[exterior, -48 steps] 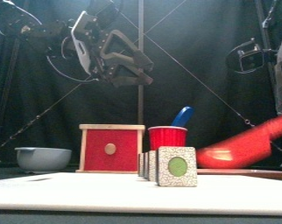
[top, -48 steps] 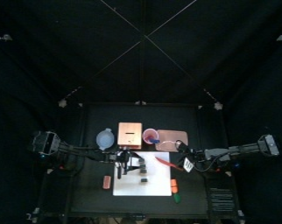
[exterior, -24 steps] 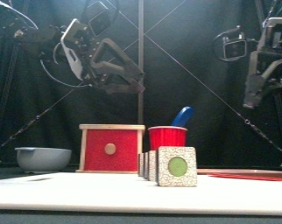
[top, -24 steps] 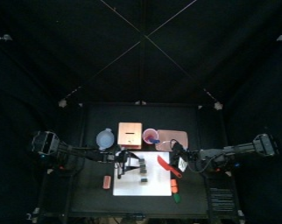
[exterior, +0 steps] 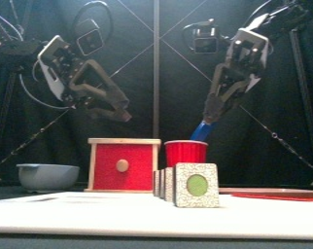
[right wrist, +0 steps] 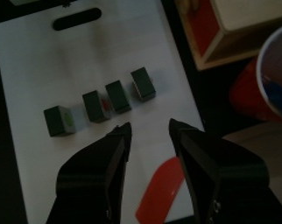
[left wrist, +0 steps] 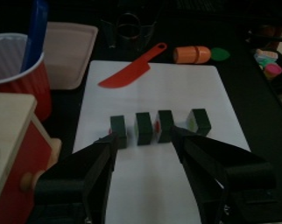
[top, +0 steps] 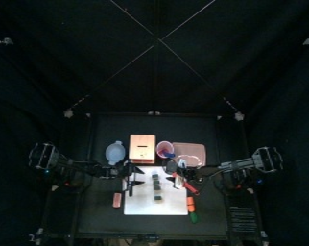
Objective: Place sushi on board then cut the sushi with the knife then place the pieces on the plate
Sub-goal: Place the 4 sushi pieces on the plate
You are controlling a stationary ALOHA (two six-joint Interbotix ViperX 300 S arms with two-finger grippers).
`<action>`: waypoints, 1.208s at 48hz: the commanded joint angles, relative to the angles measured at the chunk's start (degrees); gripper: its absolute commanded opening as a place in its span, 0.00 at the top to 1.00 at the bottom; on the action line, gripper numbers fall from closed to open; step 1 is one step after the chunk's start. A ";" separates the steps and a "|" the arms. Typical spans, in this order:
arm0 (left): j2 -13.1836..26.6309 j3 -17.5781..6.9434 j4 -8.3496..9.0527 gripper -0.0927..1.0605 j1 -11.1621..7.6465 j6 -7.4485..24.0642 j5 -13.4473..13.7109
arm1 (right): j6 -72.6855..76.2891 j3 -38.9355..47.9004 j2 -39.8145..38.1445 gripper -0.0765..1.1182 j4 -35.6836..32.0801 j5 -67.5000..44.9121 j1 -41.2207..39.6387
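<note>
- Four sushi pieces (left wrist: pixel 144 127) are seen standing in a row on the white cutting board (left wrist: pixel 167 92), cut apart, with gaps between them.
- The left gripper (left wrist: pixel 150 149) is held in the air above the board, clear of the pieces. Its jaws are spread wide and nothing is gripped.
- The right gripper (right wrist: pixel 150 131) is likewise raised over the board, its jaws parted and empty.
- The red knife (left wrist: pixel 134 68) is found lying partly on the board, toward its right side, and is touched by neither gripper.
- The pink tray (left wrist: pixel 74 48) is set behind the board, just beside the red cup (left wrist: pixel 9 74), in which a blue knife (left wrist: pixel 38 22) is stood.
- The wooden box (exterior: pixel 124 165) and the bowl (exterior: pixel 48 175) are placed at the back left.
- An orange toy (left wrist: pixel 193 54) is noted just off the board's right edge.
</note>
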 commanded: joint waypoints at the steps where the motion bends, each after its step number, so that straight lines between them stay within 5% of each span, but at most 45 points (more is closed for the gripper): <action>1: -1.41 0.44 -0.70 0.17 -0.18 0.09 -0.62 | 0.00 -5.01 3.25 0.30 -2.37 0.79 -0.09; 16: -2.20 2.99 -0.70 0.17 -0.09 0.18 -0.26 | -3.78 -12.22 12.13 0.30 -3.52 1.41 -2.20; 47: -2.29 3.87 -0.79 0.17 0.18 0.09 0.00 | -24.79 -15.64 18.63 0.29 16.08 2.29 -5.19; 58: -2.29 4.04 -0.79 0.17 0.18 0.09 0.00 | -26.98 -16.35 20.04 0.29 17.58 3.08 -5.89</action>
